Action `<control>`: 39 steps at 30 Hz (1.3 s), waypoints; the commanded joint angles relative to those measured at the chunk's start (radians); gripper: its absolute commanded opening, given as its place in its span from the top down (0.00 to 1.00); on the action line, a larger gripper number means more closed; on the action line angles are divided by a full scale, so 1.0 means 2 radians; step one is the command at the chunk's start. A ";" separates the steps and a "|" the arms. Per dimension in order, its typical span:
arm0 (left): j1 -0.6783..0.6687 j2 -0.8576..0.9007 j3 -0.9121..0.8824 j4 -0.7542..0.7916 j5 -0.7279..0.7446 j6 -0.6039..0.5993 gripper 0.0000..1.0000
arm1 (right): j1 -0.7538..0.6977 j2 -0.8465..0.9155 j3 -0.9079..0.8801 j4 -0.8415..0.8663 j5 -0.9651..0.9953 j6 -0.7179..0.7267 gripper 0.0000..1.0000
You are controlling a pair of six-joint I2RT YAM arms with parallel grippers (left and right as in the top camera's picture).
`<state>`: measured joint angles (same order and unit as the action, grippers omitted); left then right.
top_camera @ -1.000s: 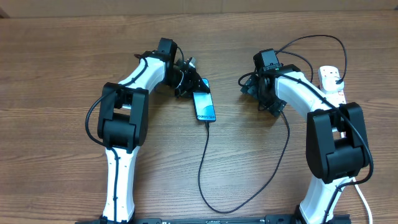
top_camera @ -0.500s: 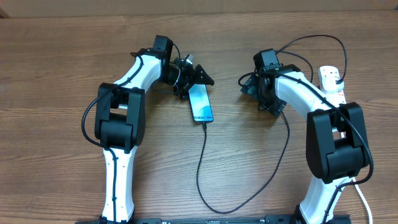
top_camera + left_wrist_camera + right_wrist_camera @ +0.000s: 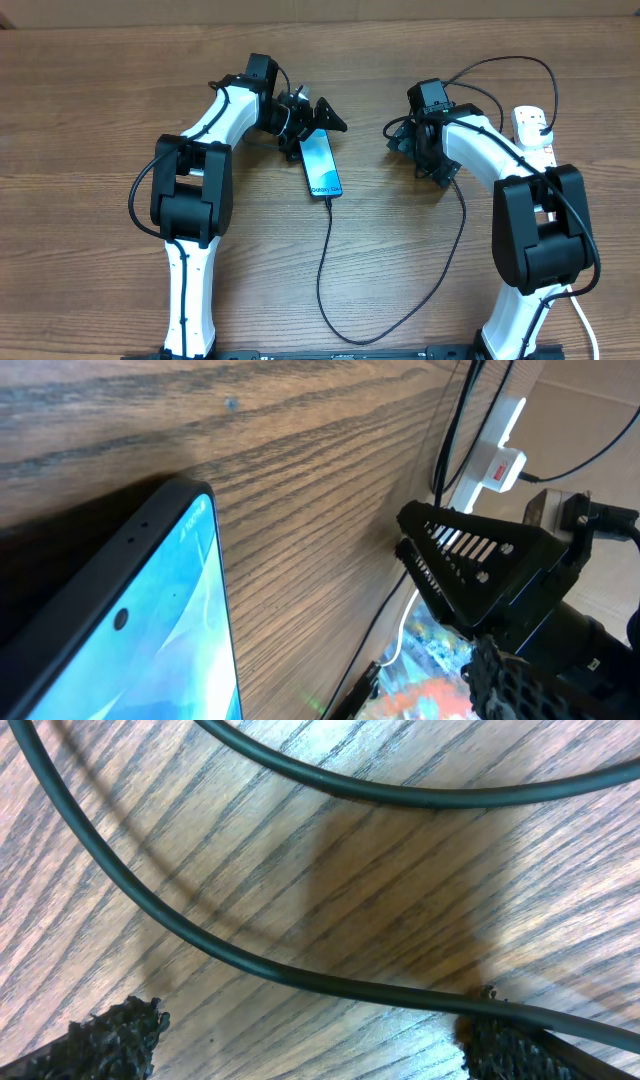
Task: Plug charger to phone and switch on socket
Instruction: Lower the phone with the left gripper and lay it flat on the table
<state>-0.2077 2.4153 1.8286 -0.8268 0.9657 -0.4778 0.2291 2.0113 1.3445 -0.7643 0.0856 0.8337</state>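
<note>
Tally at my bench: one table [image 3: 90, 80], one phone [image 3: 321, 165] left of centre, one black charger [image 3: 322, 270] cable, one white socket [image 3: 528, 125] strip at the far right, and two claws of mine, left gripper [image 3: 311, 130] plus right gripper [image 3: 415, 152].

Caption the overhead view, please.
Phone lies flat, charger cable at its near end; left gripper, jaws open, at the far end.

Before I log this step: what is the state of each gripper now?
Left gripper: open, holding nothing.
Right gripper: open, holding nothing.
</note>
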 commanded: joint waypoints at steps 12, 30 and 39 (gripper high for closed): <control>0.006 0.026 -0.014 -0.022 -0.161 -0.039 0.00 | 0.000 0.004 -0.005 -0.001 -0.006 0.002 0.00; 0.006 0.026 -0.014 -0.048 -0.201 -0.057 0.00 | 0.000 0.004 -0.005 -0.001 -0.006 0.002 0.00; 0.006 0.026 -0.014 -0.065 -0.227 -0.056 0.00 | 0.000 0.004 -0.005 -0.001 -0.006 0.002 0.00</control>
<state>-0.2077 2.3844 1.8530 -0.9375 0.7719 -0.5972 0.2291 2.0113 1.3445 -0.7635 0.0860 0.8333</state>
